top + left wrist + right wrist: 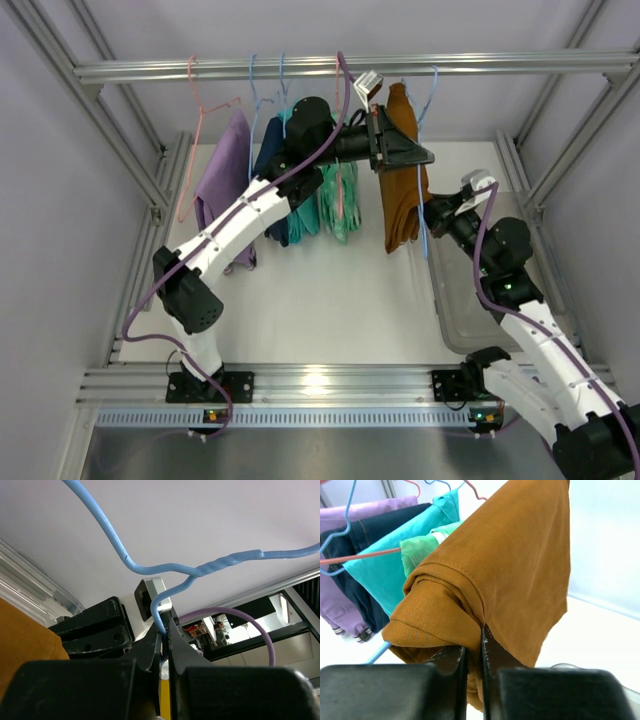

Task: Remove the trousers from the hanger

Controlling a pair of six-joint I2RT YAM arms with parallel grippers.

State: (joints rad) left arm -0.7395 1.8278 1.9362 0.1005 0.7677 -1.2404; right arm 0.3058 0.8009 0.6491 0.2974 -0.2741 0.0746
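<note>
At this moment the task was at an early stage: neither pair had come off. The rust-orange trousers (403, 190) hung folded over the blue hanger (230, 560), which hung from the rail (300, 68) at the far side of the table. The mint-green trousers (340, 200) hung on a separate hanger just to the left. My left gripper (165, 630) was closed on the wire of the blue hanger just below its twisted neck, jaws nearly together. My right gripper (472, 650) was closed on a bunched fold low on the rust-orange trousers, with cloth pinched between the jaws. The long axis of that pair ran straight down from the hanger bar, fold uppermost and free ends pointing toward the table. In my judgement, what remained was to draw this pair off the bar, then repeat the procedure for the mint-green trousers.
</note>
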